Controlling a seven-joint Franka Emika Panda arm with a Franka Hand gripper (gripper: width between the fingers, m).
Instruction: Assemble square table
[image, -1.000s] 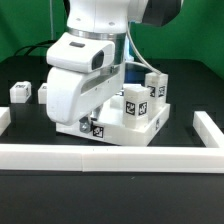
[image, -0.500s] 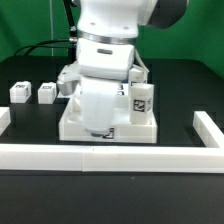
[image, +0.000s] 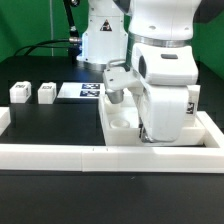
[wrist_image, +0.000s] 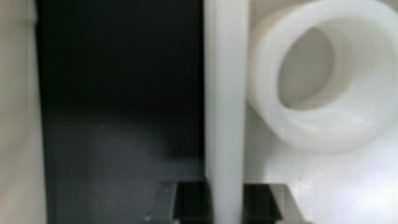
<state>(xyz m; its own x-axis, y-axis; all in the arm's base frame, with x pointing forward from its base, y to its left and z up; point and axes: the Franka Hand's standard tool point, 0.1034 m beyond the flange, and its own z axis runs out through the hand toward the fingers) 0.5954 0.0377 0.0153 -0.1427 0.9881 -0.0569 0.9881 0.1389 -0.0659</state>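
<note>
Closest to me is the low white border wall (image: 90, 157) along the front of the black desk (image: 55, 125). Just behind it, on the exterior view's right, the square table top (image: 122, 128) lies flat, socket side up.

The tool (wrist_image: 226, 200) is pressed together on the top's thin raised rim, pinching it edge-on, with a round socket (wrist_image: 329, 70) just beside the grip. It looks like moulded plastic, so my guess is light and stiff but a bit slick. The rim seems the natural place to hold it, though with a pinch that narrow it could twist.

Further back on the left are two leg blocks (image: 46, 93), side by side and well apart from the top, then the marker board (image: 85, 92).

Count: one top, three legs I can see. The big white arm hides any others.
</note>
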